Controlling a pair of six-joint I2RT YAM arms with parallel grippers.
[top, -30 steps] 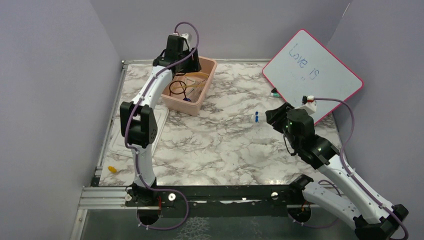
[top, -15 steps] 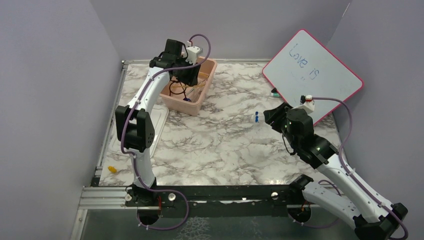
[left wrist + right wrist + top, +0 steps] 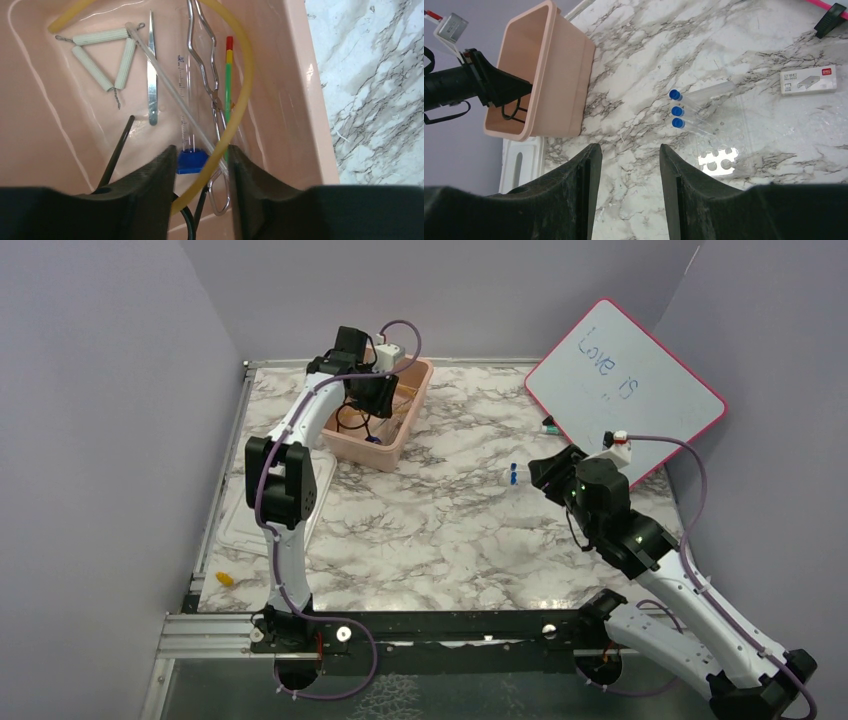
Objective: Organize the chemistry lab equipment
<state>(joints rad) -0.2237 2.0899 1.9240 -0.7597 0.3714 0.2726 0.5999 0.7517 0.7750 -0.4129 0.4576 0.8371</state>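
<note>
Over the last second the left gripper (image 3: pixel 200 155) has swung from above the far end of the pink tub (image 3: pixel 410 425) to a lower spot over its middle, and its fingers have drawn closer together. They now stand at a middling gap with nothing clamped, and between the tips sits the blue foot of a clear marked cylinder (image 3: pixel 192 161), crossed by the amber rubber tube (image 3: pixel 243 85). Whether the fingers touch either one cannot be told. This looks like the start of a pick or a nudge inside the tub, where most of the equipment already lies: the metal tongs (image 3: pixel 202 50), the tweezers (image 3: pixel 152 75), the green-handled tool (image 3: pixel 228 85) and a white triangle (image 3: pixel 102 55). The right gripper (image 3: pixel 630 150) has not moved and stays part open and empty above the marble table (image 3: pixel 440 530). Three blue-capped tubes (image 3: pixel 684 107) and a clear rack (image 3: pixel 724 150) lie on the table just ahead of it, well apart from the tub, so that share of the sorting seems not yet done
</note>
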